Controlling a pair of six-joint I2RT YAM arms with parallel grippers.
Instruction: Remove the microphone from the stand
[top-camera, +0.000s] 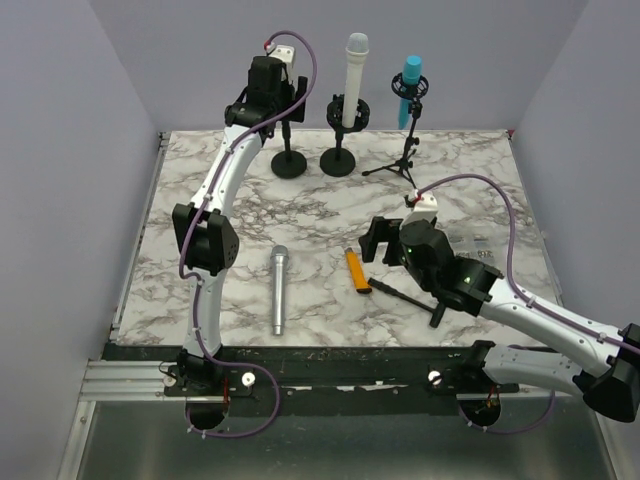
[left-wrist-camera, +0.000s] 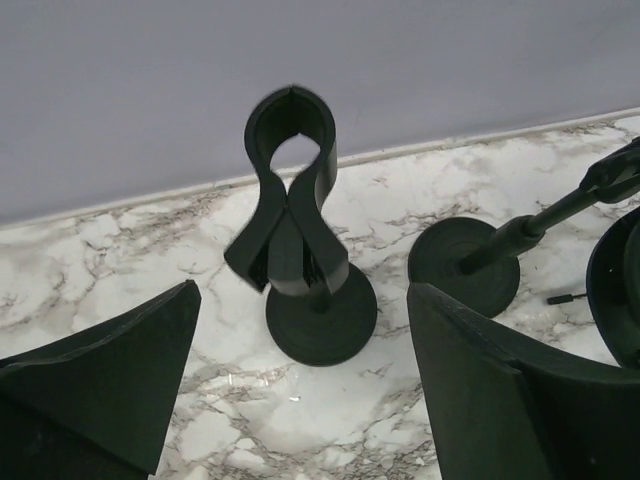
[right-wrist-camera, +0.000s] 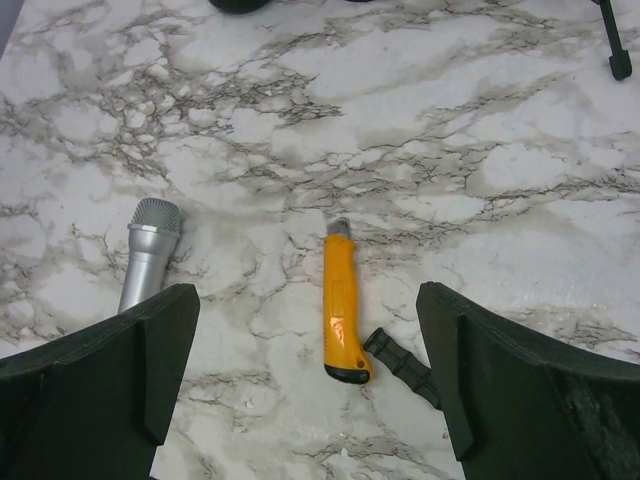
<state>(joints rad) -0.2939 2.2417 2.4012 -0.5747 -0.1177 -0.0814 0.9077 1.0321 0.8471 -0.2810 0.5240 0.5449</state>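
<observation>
- The left gripper (left-wrist-camera: 302, 290) is reached out to the back of the table (top-camera: 480, 200). Its jaws are spread wide on either side of an empty clip stand (left-wrist-camera: 295, 240) and touch nothing. With no load in the clip, the arm looks free to back away.
- The silver microphone (top-camera: 278, 290) lies flat on the table in front of the left arm, well apart from every stand. It is probably the piece that belongs to the empty clip, so this removal looks done.
- A white microphone (top-camera: 355, 80) stands upright in a round-based stand (top-camera: 338, 160) just beside the empty one. Its ring mount holds it vertical.
- An orange knife (right-wrist-camera: 340, 300) and a black tool (right-wrist-camera: 400, 362) lie close together mid-table, and neither seems part of the task.
- The right gripper (right-wrist-camera: 305, 290) hovers well above the table near the knife, jaws fully spread and holding nothing, apparently waiting.
- A teal microphone (top-camera: 410, 80) sits on a tripod (top-camera: 405, 160) at the back right.
</observation>
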